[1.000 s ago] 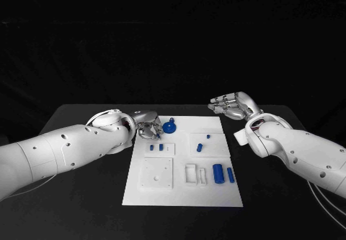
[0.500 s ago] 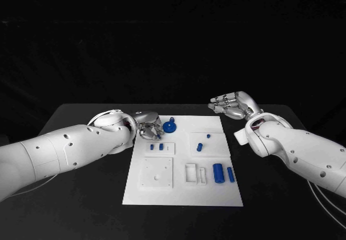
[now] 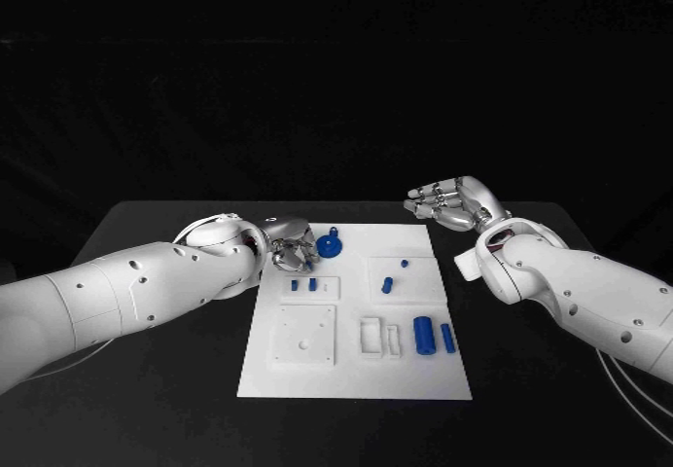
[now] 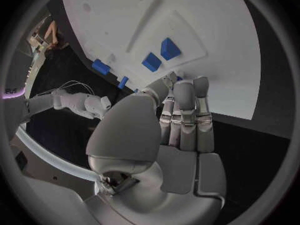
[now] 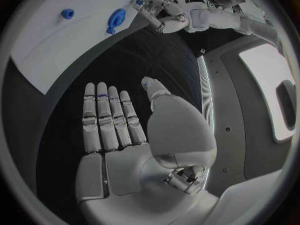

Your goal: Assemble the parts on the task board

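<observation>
The left hand (image 3: 291,253) hovers at the far left corner of the task board (image 3: 359,379), fingers curled together and holding a small blue piece at the tips, just beside the round blue part (image 3: 330,246). The right hand (image 3: 451,204) waits off the board's far right corner, fingers straight, holding nothing. The step looks like carrying the small piece; next comes placing it in the small white plate's empty slot.

Left hand: the silver many-fingered left hand (image 3: 291,251) crept slightly toward the round blue knob-shaped part (image 3: 330,244) at the far left corner of the white task board (image 3: 359,384), ending just beside it.
Left arm: the white left arm (image 3: 133,292) shifted slightly along with the hand.
</observation>
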Robot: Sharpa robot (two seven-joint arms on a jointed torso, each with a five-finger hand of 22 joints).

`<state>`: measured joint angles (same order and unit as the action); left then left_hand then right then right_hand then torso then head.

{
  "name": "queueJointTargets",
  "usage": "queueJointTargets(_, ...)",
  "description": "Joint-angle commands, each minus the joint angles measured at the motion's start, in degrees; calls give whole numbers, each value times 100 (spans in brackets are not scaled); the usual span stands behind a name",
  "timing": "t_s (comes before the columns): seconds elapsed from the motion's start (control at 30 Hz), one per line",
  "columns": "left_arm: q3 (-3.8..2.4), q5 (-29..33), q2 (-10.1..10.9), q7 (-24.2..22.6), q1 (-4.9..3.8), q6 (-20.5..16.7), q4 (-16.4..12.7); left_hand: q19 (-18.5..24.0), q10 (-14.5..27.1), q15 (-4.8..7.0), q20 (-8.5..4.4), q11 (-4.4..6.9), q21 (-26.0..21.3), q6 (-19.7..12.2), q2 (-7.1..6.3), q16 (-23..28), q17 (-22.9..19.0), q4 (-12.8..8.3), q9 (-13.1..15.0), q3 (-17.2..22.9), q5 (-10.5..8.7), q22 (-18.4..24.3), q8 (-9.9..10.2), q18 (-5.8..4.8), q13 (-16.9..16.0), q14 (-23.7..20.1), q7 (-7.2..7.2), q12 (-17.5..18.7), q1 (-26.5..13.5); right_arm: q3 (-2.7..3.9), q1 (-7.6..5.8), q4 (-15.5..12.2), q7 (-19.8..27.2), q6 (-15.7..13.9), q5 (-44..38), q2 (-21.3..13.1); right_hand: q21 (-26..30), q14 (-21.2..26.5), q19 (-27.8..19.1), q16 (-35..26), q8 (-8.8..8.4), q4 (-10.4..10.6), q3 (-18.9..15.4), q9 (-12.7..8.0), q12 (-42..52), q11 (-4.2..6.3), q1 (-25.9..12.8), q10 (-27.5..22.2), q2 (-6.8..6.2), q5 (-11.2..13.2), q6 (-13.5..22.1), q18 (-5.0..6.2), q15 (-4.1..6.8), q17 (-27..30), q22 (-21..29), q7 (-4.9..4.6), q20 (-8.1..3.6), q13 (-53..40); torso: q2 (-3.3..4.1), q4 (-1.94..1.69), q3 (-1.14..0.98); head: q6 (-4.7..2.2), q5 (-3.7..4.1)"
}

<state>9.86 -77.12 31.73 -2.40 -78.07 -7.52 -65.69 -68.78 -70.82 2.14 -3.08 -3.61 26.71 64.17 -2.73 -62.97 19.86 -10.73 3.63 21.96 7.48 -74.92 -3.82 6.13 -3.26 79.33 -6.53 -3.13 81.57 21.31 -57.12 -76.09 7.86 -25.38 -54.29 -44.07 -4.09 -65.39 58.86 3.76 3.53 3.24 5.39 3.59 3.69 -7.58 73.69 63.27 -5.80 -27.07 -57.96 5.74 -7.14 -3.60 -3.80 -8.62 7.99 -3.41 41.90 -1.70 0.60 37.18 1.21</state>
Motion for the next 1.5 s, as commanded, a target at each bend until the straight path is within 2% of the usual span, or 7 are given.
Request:
queueJointTargets(0.03, 30, 13, -25, 22, 34, 191, 14, 6, -36, -11, -3, -7, -11, -6, 48, 39, 10, 16, -6, -22, -22, -120, 26, 98, -5, -11, -7, -23, 27, 3, 3, -7, 71, 69, 0, 3, 8, -24, -15, -27, -4, 3, -29, -9, -26, -17, 0, -19, 42, -17, 43, 56, -9, 8, 6, -9, -7, 9, -2, -5, 2, 0, 2)
queueJointTargets(0.3, 68, 18, -73, 1, 37, 284, 1, 6, -36, -8, -4, -5, -19, 4, 47, 42, 11, 24, -6, -36, -31, -115, 25, 94, -5, -10, -4, -22, 16, 3, 3, 1, 72, 76, 4, 13, 8, -24, -15, -27, -4, 3, -29, -9, -26, -17, 0, -19, 42, -17, 43, 56, -9, 8, 6, -9, -7, 9, -1, 4, 4, -1, -2)
queueJointTargets(0.63, 90, 18, -58, 35, 38, 396, 17, -1, -16, -11, -4, -12, -30, -5, 40, 34, 18, 8, -7, -61, -63, -116, 28, 93, -4, -5, -7, -20, 32, 3, 3, 1, 86, 57, 11, 8, 8, -24, -15, -27, -4, 3, -29, -9, -26, -17, 0, -19, 42, -17, 43, 56, -9, 8, 6, -9, -7, 9, -3, -14, 7, -5, 6)
queueJointTargets(0.77, 92, 18, -57, 23, 38, 385, 28, 2, 202, -43, 16, -67, -36, -169, -13, 39, 18, -14, -11, -34, -68, -117, 35, 106, -2, -13, 4, -19, 26, 3, 3, 2, 81, 63, 12, 8, 9, -18, -20, -27, -4, 1, -31, -9, -26, -18, -3, -26, 38, -18, 51, 56, -11, 9, 7, -10, -6, 10, -2, -7, 8, -8, -2)
queueJointTargets(0.9, 93, 19, -59, 2, 38, 336, 31, -13, 651, -119, 75, -192, -63, -423, -145, 43, 16, -37, -10, 22, -85, -103, 35, 156, 0, -30, 80, -17, -13, 3, 3, 6, 76, 63, 12, 9, 12, -5, -32, -28, -4, 0, -41, -10, -26, -24, -8, -38, 30, -18, 64, 54, -18, 9, 7, -13, -3, 9, -1, -4, 8, -9, -8)
queueJointTargets(1.07, 93, 20, -61, -15, 38, 279, 35, 3, 889, -175, 147, -263, -159, -629, -241, 57, 6, -39, -12, -27, -103, -84, 37, 219, -1, -84, 102, -19, 4, 3, 3, 10, 79, 35, 12, 11, 21, 15, -102, -27, -4, -2, -53, -10, -26, -24, -5, -49, 23, -18, 75, 41, -13, 9, 9, -15, 13, 9, -3, -4, 6, -4, -5)
queueJointTargets(1.5, 93, 22, -17, -11, 38, 133, 36, -132, 1177, -229, 218, -332, -489, -724, -174, 31, -38, -11, -15, -498, -122, -107, 39, 267, -1, -115, 134, -18, 200, 3, 3, 17, 68, 54, 12, 5, 15, 46, -141, -29, -4, -12, -60, -10, -28, -38, 15, -79, 16, -16, 88, 36, -32, 10, 8, -18, 21, 10, -4, 1, 3, -12, -6)
